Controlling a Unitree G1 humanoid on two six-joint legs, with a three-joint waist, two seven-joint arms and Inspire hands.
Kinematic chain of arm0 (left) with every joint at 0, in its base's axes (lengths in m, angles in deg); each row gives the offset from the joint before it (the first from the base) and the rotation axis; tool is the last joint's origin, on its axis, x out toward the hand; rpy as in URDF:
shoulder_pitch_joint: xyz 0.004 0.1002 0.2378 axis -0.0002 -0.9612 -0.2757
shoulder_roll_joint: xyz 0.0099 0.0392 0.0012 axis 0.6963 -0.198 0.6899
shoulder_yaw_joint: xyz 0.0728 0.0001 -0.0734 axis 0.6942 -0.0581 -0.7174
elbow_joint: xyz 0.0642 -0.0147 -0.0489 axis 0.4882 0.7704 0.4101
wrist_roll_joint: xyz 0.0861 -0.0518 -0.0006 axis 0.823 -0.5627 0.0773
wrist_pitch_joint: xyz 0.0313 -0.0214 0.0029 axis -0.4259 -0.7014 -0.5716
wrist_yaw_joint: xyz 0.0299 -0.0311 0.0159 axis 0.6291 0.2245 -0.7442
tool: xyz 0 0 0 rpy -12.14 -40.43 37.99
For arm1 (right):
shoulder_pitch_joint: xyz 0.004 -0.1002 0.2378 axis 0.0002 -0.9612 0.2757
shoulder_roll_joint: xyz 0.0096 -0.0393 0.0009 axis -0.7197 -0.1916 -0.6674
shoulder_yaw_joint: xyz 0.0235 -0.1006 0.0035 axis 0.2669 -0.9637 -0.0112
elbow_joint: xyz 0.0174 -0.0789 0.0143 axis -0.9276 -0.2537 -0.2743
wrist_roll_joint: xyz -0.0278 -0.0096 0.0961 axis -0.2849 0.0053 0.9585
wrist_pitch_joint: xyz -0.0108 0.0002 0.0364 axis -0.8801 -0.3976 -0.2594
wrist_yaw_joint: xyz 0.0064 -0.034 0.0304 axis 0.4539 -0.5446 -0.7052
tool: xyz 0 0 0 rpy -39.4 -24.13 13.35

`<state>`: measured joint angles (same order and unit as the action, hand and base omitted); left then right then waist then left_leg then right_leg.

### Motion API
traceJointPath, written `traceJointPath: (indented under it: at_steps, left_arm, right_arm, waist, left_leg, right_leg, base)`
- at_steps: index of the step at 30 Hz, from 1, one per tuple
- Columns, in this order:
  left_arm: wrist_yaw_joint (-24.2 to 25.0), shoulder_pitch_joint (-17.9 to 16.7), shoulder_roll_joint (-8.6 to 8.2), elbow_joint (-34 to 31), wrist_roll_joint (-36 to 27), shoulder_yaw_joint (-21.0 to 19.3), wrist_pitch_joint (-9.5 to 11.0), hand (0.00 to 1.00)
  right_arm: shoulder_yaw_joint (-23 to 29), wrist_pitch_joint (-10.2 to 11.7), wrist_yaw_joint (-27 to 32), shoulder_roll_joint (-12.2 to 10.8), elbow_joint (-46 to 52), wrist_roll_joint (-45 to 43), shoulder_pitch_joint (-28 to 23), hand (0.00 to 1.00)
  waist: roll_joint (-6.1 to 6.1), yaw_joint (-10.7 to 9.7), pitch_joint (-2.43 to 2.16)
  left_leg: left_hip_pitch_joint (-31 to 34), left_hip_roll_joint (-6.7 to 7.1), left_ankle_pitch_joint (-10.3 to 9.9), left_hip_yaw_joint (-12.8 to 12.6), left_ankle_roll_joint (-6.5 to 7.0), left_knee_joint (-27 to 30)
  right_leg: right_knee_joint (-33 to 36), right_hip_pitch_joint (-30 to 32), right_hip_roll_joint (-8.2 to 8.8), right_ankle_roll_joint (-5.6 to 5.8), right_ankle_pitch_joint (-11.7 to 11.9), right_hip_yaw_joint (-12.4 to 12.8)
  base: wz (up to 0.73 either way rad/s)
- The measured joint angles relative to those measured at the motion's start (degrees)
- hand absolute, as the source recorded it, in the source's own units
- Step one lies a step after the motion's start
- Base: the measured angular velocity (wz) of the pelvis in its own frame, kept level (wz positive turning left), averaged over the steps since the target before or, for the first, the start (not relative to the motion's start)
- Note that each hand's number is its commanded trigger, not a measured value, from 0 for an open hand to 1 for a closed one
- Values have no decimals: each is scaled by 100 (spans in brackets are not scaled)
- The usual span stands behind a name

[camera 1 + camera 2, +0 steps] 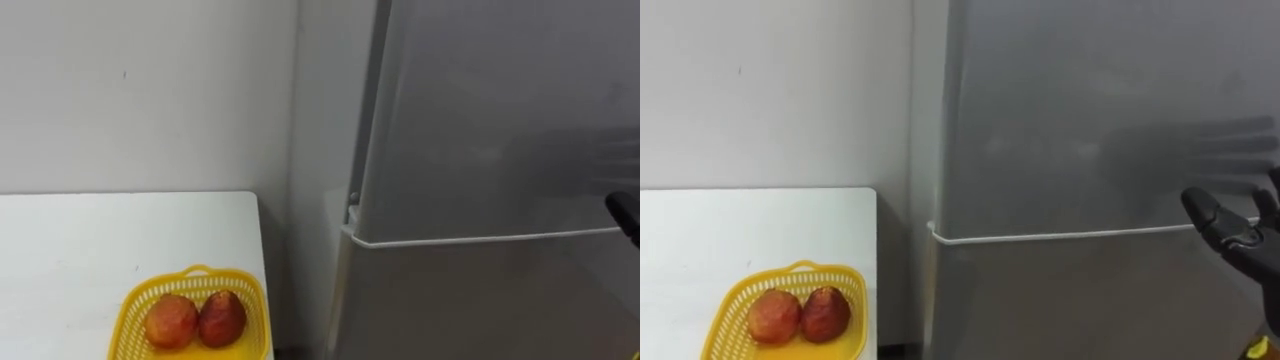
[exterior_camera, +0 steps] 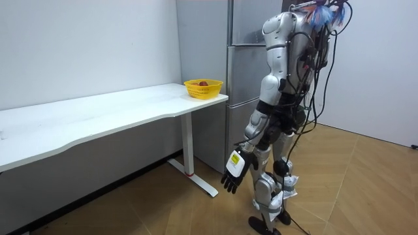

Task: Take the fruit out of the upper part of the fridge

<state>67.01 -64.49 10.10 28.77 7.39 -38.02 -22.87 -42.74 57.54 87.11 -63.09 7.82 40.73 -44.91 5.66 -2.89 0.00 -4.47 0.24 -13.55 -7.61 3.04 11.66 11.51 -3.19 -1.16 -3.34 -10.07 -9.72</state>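
The grey fridge stands straight ahead with both doors shut. Its upper door (image 1: pixel 500 120) meets the lower door (image 1: pixel 480 300) at a pale seam. My right hand (image 1: pixel 1232 238) is raised at the right edge, level with that seam and just in front of the door. Its dark fingers are straight and hold nothing, and only a fingertip of the right hand (image 1: pixel 625 215) shows in the left eye view. In the room view I stand facing the fridge (image 2: pixel 241 72). My left hand (image 2: pixel 235 171) hangs open by my thigh.
A white table (image 1: pixel 100 240) stands left of the fridge, against the wall. At its near right corner sits a yellow basket (image 1: pixel 200 272) with two reddish fruits (image 1: pixel 172 320) in it. A narrow dark gap separates table and fridge.
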Motion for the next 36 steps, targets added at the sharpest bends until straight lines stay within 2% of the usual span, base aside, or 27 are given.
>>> traceJointPath:
  at_steps: [11, 17, 23, 32, 36]
  left_arm:
    - [1, 25, 2, -4, -2, 3, 18, 0]
    - [1, 26, 3, -11, 11, 4, 0, 0]
    - [3, 26, 5, -13, 16, 8, -7, 0]
    - [34, 32, 5, -12, -5, 5, -6, 0]
    - [23, 49, 6, -7, -39, 9, -7, 0]
  right_arm:
    - [1, 11, 104, 0, -62, 205, 0, 0]
    - [-2, 11, 132, 0, -90, -46, -10, 0]
    - [-22, 11, 352, 31, -88, -234, -42, 0]
    - [36, 11, 733, 31, -89, -229, -120, 0]
    - [39, 11, 780, 30, -114, -224, -420, 0]
  waist:
    - [33, 15, -12]
    - [-4, 16, -20]
    - [-68, 10, -55]
    - [-106, -171, -47]
    - [-99, -206, -30]
  left_leg:
    - [8, 4, 0, 16, 0, 5]
    - [9, -1, 0, 14, 0, 0]
    - [-5, -8, 0, 9, 0, -15]
    - [-17, -11, 0, -9, -1, -36]
    - [-10, -12, -1, -8, -2, -34]
  right_leg:
    - [-66, 12, 3, 0, 2, 7]
    - [-52, 3, -6, 0, 19, 11]
    - [-53, 1, -11, -2, 31, 7]
    - [-41, -30, -16, -2, 30, 29]
    - [-73, -40, -16, -2, 30, 30]
  base:
    - [0]
    - [0]
    - [0]
    - [0]
    - [0]
